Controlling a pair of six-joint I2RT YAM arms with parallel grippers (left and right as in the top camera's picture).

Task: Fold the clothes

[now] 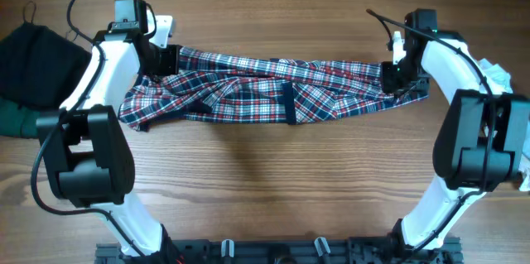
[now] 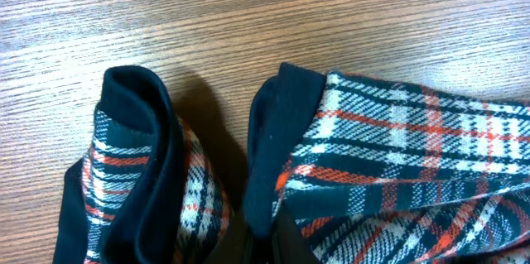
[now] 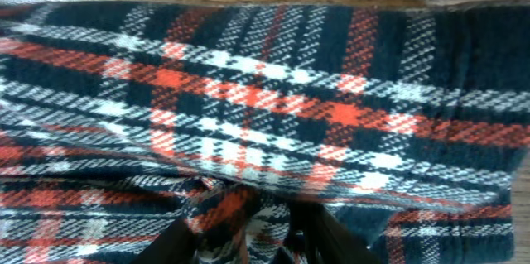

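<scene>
A red, navy and white plaid garment with navy trim hangs stretched across the table between my two arms. My left gripper is shut on its left end; the left wrist view shows the fingers pinching a navy-trimmed edge, with a second trimmed fold beside it. My right gripper is closing on the right end; the right wrist view shows the fingers bunched into plaid fabric. The lower left part of the garment sags onto the wood.
A dark black and green garment lies at the table's left edge. A white cloth shows at the right edge behind my right arm. Bare wooden tabletop lies in front of the plaid garment.
</scene>
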